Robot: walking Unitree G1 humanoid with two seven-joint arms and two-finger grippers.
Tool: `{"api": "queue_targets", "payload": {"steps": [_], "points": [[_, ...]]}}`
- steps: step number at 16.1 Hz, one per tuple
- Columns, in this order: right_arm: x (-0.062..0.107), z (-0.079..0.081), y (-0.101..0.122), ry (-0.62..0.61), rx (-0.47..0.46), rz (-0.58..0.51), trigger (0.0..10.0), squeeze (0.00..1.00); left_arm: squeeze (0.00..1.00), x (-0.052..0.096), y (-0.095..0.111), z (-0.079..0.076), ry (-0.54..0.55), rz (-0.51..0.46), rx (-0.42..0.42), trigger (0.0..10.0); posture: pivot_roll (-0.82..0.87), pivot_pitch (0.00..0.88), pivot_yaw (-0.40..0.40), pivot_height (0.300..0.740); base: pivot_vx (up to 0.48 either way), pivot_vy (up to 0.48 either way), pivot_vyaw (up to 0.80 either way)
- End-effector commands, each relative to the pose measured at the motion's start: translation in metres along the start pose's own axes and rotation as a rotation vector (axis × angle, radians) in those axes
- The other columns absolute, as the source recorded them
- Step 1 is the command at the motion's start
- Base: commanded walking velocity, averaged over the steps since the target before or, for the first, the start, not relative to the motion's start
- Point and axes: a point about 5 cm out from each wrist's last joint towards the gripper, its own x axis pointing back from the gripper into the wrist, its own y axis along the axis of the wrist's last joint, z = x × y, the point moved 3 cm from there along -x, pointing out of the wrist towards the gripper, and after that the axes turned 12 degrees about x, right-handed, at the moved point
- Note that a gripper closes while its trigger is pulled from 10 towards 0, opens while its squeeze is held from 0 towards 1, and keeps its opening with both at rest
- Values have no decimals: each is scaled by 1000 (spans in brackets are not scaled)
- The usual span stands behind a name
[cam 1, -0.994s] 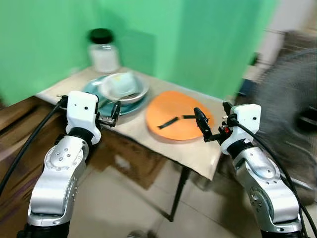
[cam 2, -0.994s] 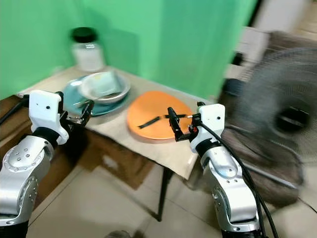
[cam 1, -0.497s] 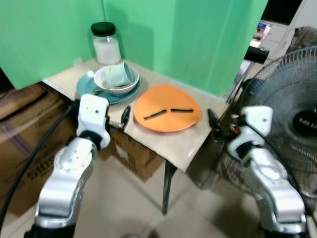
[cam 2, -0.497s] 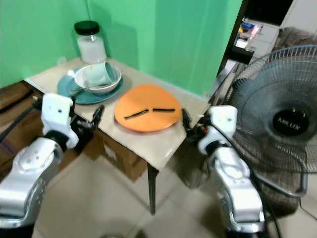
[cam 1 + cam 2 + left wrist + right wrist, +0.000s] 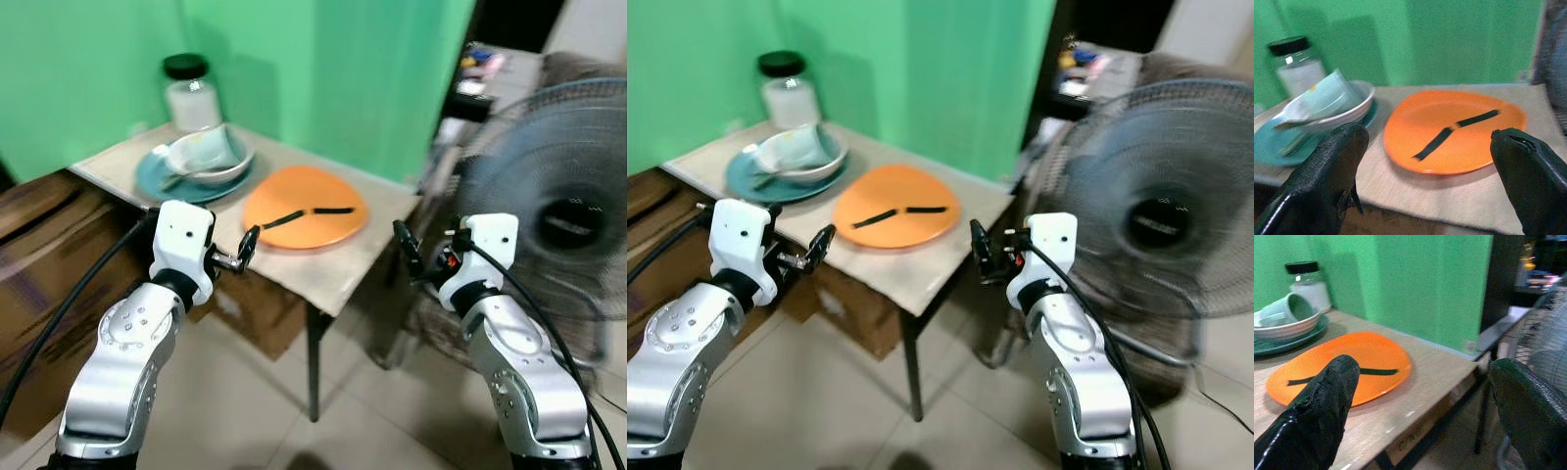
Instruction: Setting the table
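Hovering before the table [image 5: 323,284], left pincer [image 5: 245,247] and right pincer [image 5: 407,257] both spread, fan [image 5: 1146,211] blurred

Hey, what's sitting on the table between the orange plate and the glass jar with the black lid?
A white bowl holding a tipped pale cup, stacked on a teal plate, lies between the orange plate and the jar, seen in the left eye view.
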Motion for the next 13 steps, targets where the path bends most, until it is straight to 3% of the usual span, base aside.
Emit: {"api": "queue_targets", "payload": {"steps": [1, 2, 6, 8, 9, 13], "points": [[-2, 1, 1, 5, 8, 7, 10000, 94, 0, 0, 3, 0, -8, -10, 0, 10000, 115, 0, 7, 740, 341, 0, 0], [-2, 2, 1, 8, 10, 8, 10000, 0, 0, 0, 3, 0, -10, -9, 1, 10000, 118, 0, 5, 740, 349, 0, 0], [-6, 9, 2, 45, 37, 11, 10000, 0, 0, 3, 2, 1, -17, -6, 3, 10000, 124, 0, 1, 740, 356, 0, 0], [-6, 12, 4, 68, 66, 7, 10000, 0, 0, 3, 3, 2, -15, -6, 3, 10000, 122, 0, 3, 740, 356, 0, 800], [-6, 13, 3, 72, 58, 11, 10000, 0, 0, 3, 3, 2, -17, -5, 2, 10000, 123, 0, 3, 740, 360, 0, 800], [-7, 11, 1, 44, 17, 21, 10000, 0, 0, 3, 3, 1, -27, 1, -2, 10000, 123, 0, 5, 740, 354, 0, 0]]}}
